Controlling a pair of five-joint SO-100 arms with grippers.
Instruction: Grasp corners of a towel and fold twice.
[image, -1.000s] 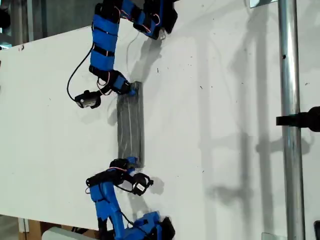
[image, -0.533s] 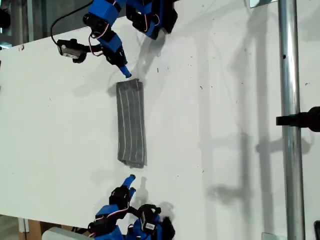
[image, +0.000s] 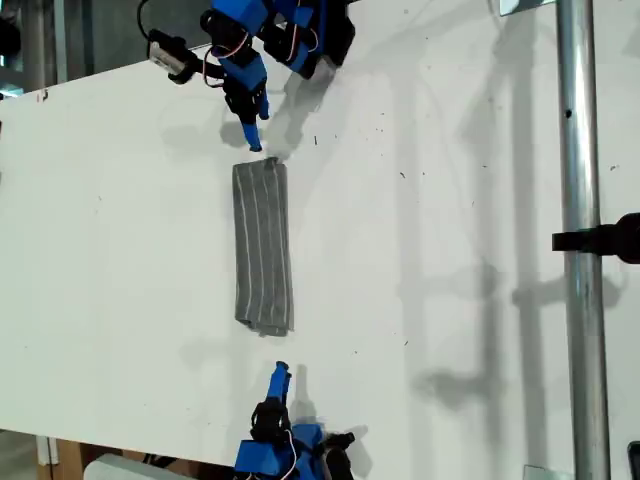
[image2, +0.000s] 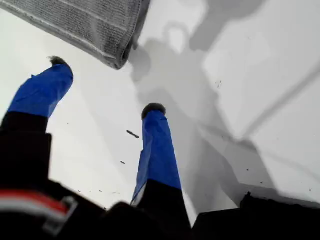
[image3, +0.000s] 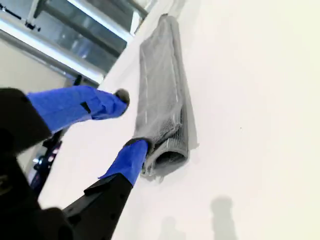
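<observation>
The towel (image: 263, 250) lies on the white table (image: 450, 250) as a narrow grey striped strip, folded over on itself. My first gripper (image: 256, 143) hangs open just beyond the strip's end nearer the exterior view's top. In the first wrist view the first gripper (image2: 106, 85) holds nothing, and a towel corner (image2: 117, 62) lies a little past the fingertips. My second gripper (image: 280, 372) stands off the other end, with a gap between. In the second wrist view it (image3: 131, 120) is open and empty, looking along the towel (image3: 160, 90) from its layered end.
A metal pole (image: 578, 240) with a black clamp (image: 610, 238) crosses the exterior view's right. The first arm's base (image: 305, 35) sits at the table's top edge there, the second arm's base (image: 290, 455) at the bottom edge. Arm shadows fall beside both grippers.
A second ago both grippers were down at the towel's two ends. Both have since drawn back away from it. The towel lies where it was.
</observation>
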